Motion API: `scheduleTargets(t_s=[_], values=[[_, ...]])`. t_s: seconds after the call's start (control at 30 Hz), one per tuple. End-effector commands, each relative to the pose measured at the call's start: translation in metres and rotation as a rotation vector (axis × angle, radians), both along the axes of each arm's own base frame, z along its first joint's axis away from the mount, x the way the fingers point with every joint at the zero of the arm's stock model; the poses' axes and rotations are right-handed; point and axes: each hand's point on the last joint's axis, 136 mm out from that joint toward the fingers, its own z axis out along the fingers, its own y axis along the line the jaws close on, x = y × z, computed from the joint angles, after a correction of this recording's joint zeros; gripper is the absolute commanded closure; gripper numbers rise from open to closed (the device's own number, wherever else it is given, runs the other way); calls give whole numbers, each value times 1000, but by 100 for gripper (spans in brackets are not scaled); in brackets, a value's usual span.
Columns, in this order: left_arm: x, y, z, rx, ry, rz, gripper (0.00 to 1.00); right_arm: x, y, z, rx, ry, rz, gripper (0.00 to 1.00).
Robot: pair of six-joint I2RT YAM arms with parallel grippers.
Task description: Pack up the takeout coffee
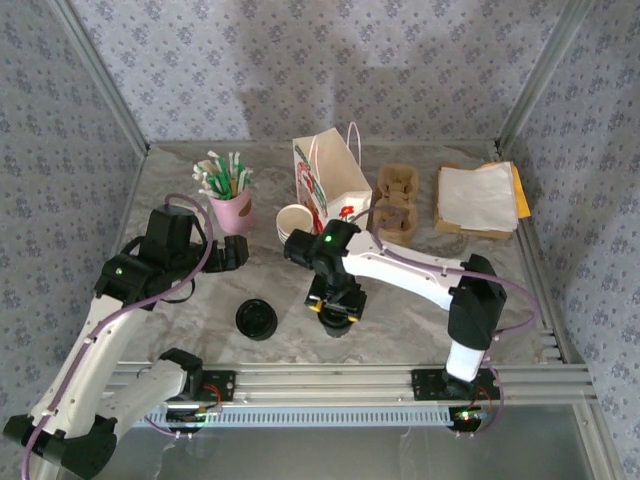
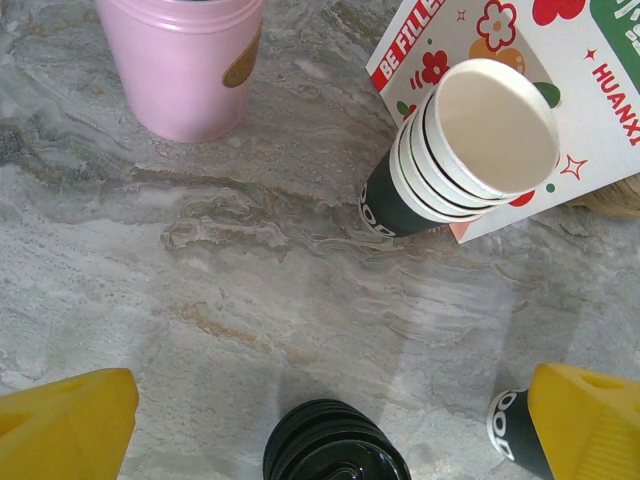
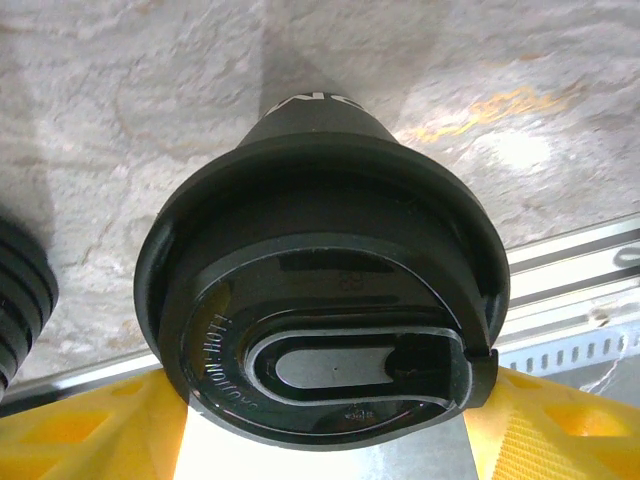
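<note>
- Yellow fingers (image 3: 80, 440) of the right gripper (image 3: 325, 435) flank the takeout coffee (image 3: 325, 290) just below its black lid. They appear closed on the cup wall, though the lid hides the contact.
- Takeout coffee is upright at the front centre of the marble table (image 1: 400, 320), just right of the stack of black lids (image 1: 256, 319).
- Left gripper (image 1: 237, 252) hangs with its jaws wide apart and empty, near the pink straw cup (image 1: 231, 208) and the stack of lidless cups (image 1: 294, 222).
- Paper bag (image 1: 330, 175) stands just behind the lidless cups.
</note>
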Motion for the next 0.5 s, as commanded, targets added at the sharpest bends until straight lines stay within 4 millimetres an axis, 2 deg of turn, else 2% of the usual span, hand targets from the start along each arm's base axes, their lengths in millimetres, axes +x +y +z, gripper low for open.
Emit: scheduleTargets(t_s=[0.0,0.23,0.47], values=[[-4,5,9,8,-24,1,0,4,-29,3,-64,-21,-20,28],[-4,7,9,19,-20,6,0,23,-62,3,-78,-43,-77,28],[-6,8,9,22,-12,13,0,47,-107,7,-82,-50,-149,27]])
